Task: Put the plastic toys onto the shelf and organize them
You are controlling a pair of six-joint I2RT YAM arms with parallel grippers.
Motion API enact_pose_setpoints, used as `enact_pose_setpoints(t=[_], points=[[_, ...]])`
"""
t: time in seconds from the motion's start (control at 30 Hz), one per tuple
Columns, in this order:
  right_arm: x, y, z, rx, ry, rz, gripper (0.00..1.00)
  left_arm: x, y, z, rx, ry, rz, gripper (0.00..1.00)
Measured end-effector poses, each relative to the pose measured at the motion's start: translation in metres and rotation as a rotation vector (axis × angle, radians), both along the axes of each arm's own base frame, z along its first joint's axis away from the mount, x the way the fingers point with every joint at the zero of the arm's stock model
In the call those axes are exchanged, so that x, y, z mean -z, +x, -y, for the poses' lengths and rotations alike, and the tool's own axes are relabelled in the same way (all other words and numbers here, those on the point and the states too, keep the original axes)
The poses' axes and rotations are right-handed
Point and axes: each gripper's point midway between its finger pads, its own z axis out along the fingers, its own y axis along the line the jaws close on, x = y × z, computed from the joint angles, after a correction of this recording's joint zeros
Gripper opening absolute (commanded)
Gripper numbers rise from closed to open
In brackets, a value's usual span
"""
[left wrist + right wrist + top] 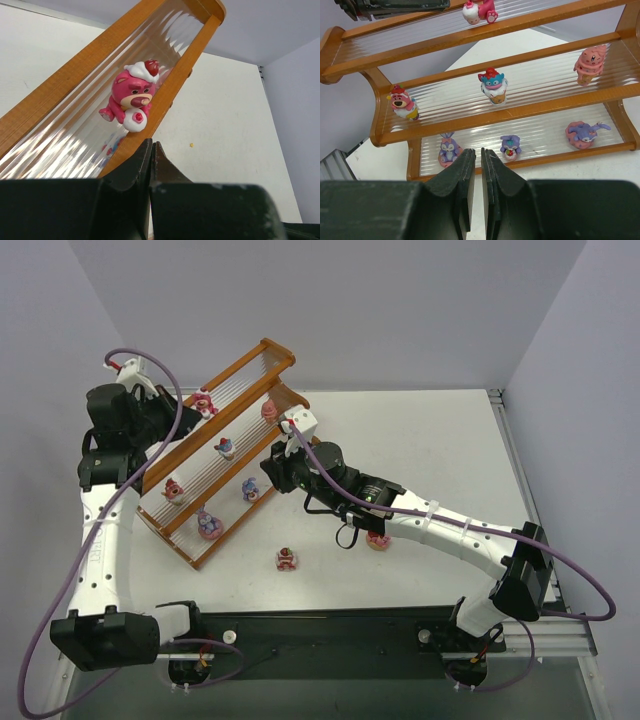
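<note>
Nearest the arm bases, two of the plastic toys are not yet shelved: a small toy (287, 558) stands alone on the surface (430, 450), and a donut-shaped toy (378, 541) lies just under the right forearm. The step in hand looks like fetching one of these, and doing it well probably means lifting the right wrist clear of the rack first, then spreading the gripper, descending straight over the lone toy and pinching it across its body rather than its glossy top. It would then be set down gently in a free gap, since the ribbed clear slats look slick and a nudge could topple a neighbour. The right arm stretches well above the table and diagonally from its base toward the rack, wrist roughly level. The right gripper (478, 155) has its fingers pressed almost together on nothing and faces the front of the shelf (520, 113). Three toys sit on the bottom tier, three on the middle and one on the top, leaving most room up there. Farther off, the left arm rises from its base, folds at the elbow and reaches in at the rack's left end. The left gripper (151, 147) is also closed and empty, aimed along the top tier near the pink bear (131, 97); whether it touches the rail I cannot tell
</note>
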Motion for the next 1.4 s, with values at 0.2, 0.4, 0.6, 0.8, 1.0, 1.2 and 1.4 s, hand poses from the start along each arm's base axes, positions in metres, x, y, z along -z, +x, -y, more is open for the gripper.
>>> enact_pose_setpoints(t=[0.2, 0.4, 0.6, 0.8, 1.0, 1.2, 1.4], points=[[0.000, 0.002, 0.001, 0.006, 0.003, -0.003, 0.12, 0.003, 0.002, 0.007, 0.042, -0.015, -0.013, 0.00], [0.000, 0.003, 0.002, 0.008, 0.004, -0.003, 0.12, 0.012, 0.002, 0.007, 0.044, -0.020, -0.030, 0.00], [0.000, 0.005, 0.003, 0.014, 0.005, -0.005, 0.12, 0.020, 0.006, 0.007, 0.044, -0.025, -0.050, 0.00], [0.000, 0.007, 0.005, 0.019, 0.005, -0.005, 0.12, 0.021, 0.009, 0.007, 0.041, -0.030, -0.046, 0.00], [0.000, 0.008, 0.005, 0.021, 0.005, -0.005, 0.12, 0.023, 0.013, 0.007, 0.037, -0.042, -0.050, 0.00], [0.000, 0.009, 0.006, 0.024, 0.005, -0.005, 0.12, 0.025, 0.016, 0.008, 0.036, -0.053, -0.054, 0.00], [0.000, 0.010, 0.007, 0.027, 0.006, -0.005, 0.12, 0.026, 0.018, 0.009, 0.036, -0.056, -0.051, 0.00]])
